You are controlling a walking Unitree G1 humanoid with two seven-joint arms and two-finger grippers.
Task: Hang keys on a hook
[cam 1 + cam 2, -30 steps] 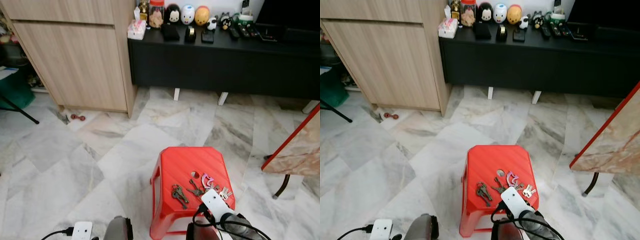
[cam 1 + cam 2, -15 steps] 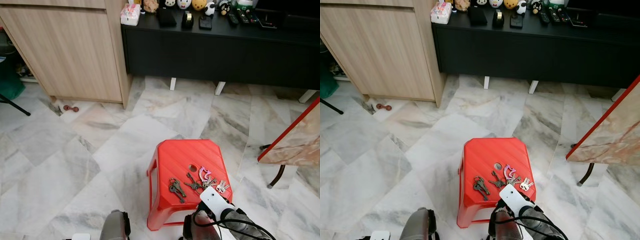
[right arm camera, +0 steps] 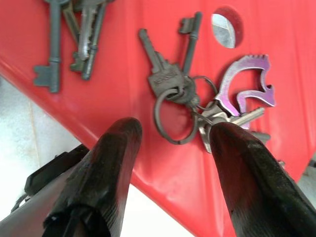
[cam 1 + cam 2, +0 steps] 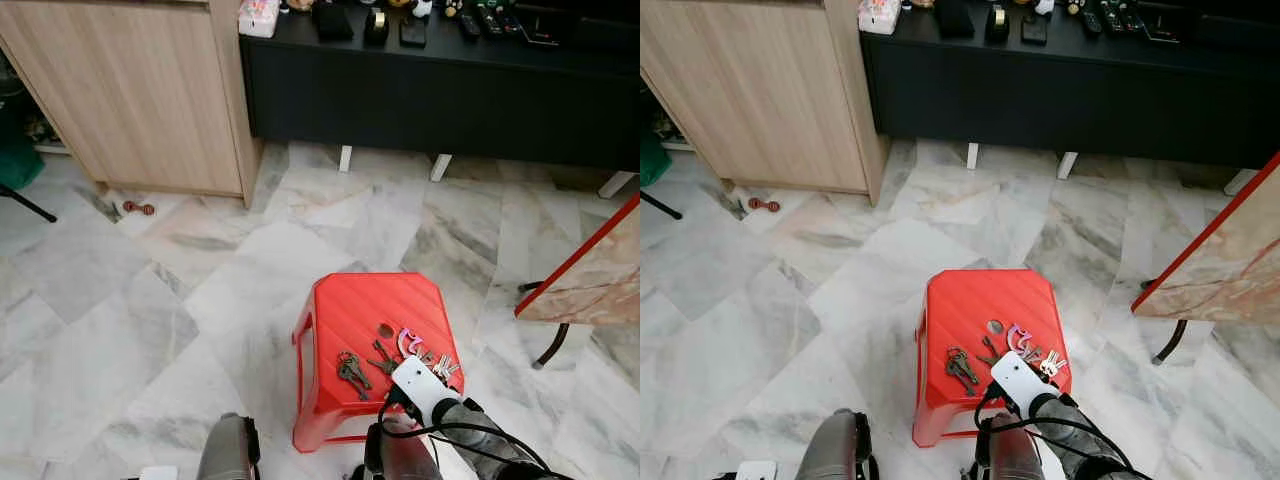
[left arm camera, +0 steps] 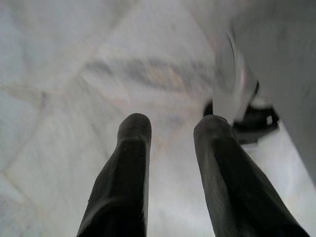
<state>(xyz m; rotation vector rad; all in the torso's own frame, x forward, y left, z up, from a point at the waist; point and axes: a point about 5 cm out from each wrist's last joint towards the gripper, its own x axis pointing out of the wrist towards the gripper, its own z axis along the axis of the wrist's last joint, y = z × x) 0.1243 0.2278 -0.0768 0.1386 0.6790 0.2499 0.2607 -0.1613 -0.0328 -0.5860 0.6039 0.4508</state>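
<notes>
Centrally: red stool (image 4: 370, 320) on marble floor (image 4: 150, 300). Keys (image 3: 180, 94) with pink charm (image 3: 247, 79) lie on its seat; a second bunch (image 3: 74, 29) is cut off by the frame. Right gripper (image 3: 173, 143) fingers spread above the ring, not touching. Left gripper (image 5: 170, 133) parted over floor; background blurred.

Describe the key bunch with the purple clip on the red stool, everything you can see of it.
The key bunch lies flat on the red stool, near its right front edge, beside the stool's round hole. Two dark metal keys fan out from a large dull ring; smaller rings link it to a purple metallic clip and some silvery keys. The right gripper hovers open just over the large ring, not touching it. A separate bunch of dark keys lies apart.
</notes>
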